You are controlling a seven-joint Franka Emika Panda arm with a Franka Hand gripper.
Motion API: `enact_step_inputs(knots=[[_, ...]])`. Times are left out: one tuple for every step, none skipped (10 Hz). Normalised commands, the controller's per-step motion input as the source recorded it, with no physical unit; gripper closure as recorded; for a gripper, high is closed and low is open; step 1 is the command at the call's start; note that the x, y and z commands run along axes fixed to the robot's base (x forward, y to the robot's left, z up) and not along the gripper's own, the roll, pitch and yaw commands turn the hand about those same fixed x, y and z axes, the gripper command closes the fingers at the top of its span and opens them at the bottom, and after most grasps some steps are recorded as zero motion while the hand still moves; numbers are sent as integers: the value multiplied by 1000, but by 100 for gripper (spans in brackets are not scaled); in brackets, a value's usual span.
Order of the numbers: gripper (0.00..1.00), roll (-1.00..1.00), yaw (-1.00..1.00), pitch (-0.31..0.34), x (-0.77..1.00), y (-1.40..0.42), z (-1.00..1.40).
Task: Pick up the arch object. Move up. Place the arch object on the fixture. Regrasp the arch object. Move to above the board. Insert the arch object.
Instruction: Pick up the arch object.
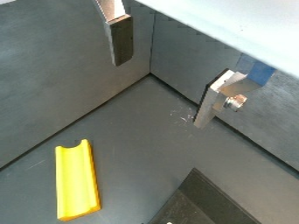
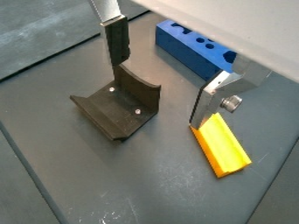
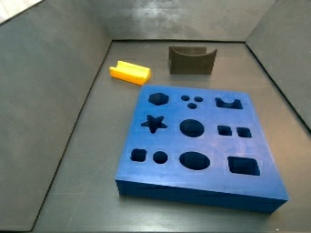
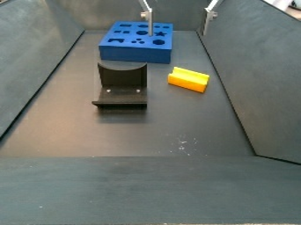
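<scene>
Right, your end effector [image 2: 163, 74] hangs wide and empty; the arch object [image 2: 222, 145] lies flat below, just right of the fixture [image 2: 119, 108], long axis running left-to-right.

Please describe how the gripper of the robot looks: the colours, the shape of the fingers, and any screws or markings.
In both wrist views, the gripper has two flat silver metal finger plates. One finger ends in a dark rectangular pad; the other is an angled silver plate bearing a small round silver screw. No cables or markings show.
</scene>
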Motion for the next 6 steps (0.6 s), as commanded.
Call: enact_step_inputs(knots=[[0,0,0,0,0,-23,0],[0,21,0,-124,-783,-631,-523],[0,0,791,0,0,-323,-511],[0,3,891,40,-20,-243,-520],[0,0,1000,67,0,-80,-611],[0,0,977,63,0,-146,-623]])
